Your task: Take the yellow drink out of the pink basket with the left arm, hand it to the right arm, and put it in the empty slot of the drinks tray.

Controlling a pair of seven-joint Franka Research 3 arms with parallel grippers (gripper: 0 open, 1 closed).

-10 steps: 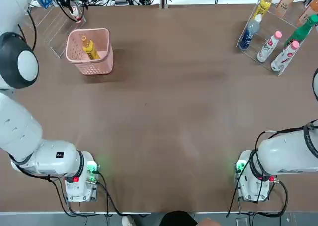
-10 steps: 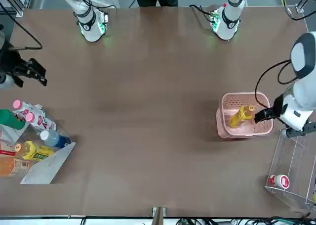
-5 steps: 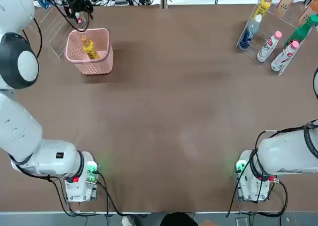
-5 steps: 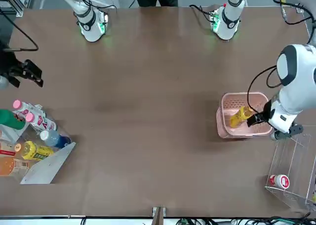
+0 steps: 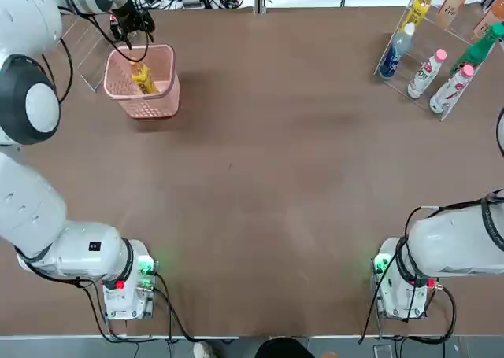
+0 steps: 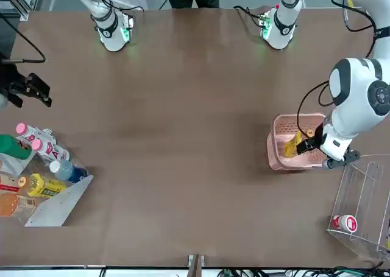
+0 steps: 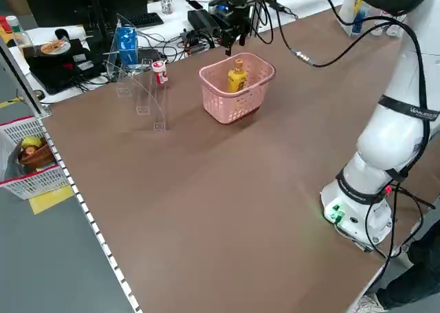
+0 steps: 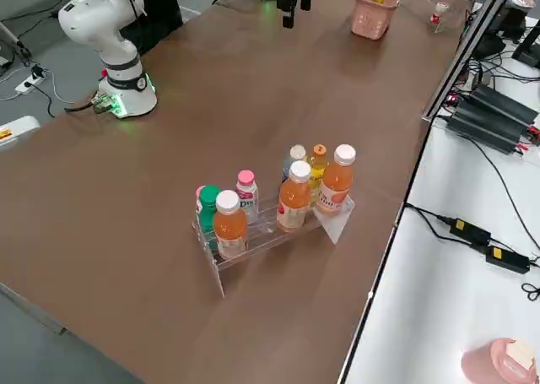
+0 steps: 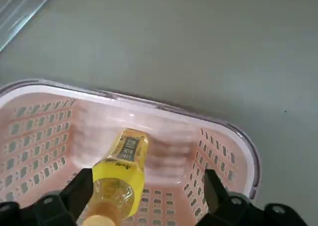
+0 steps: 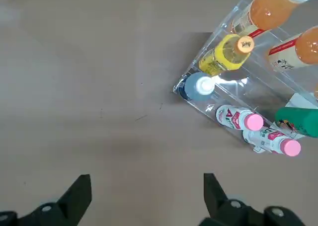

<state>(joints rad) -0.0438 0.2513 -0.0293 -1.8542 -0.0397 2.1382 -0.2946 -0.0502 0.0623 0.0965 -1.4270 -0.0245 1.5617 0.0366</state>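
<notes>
The yellow drink (image 5: 143, 79) leans inside the pink basket (image 5: 154, 106) at the table's far left, cap end up. My left gripper (image 5: 132, 25) hangs open over the basket's far rim. In the left wrist view its fingers (image 9: 81, 187) stand on either side of the yellow drink (image 9: 122, 170), apart from it. My right gripper (image 6: 29, 91) is open and empty above the table near the drinks tray (image 6: 56, 205). The right wrist view looks down on the drinks tray (image 10: 195, 73), where a bare slot (image 10: 251, 90) shows among the bottles.
A clear acrylic stand (image 6: 358, 199) holding a small red-and-white bottle (image 6: 345, 222) sits just beyond the basket. Cables and devices line the far table edge (image 7: 206, 20). Brown tabletop stretches between basket and tray.
My left gripper has come down over the basket, close above the yellow drink's cap. The right gripper drifted slightly.
</notes>
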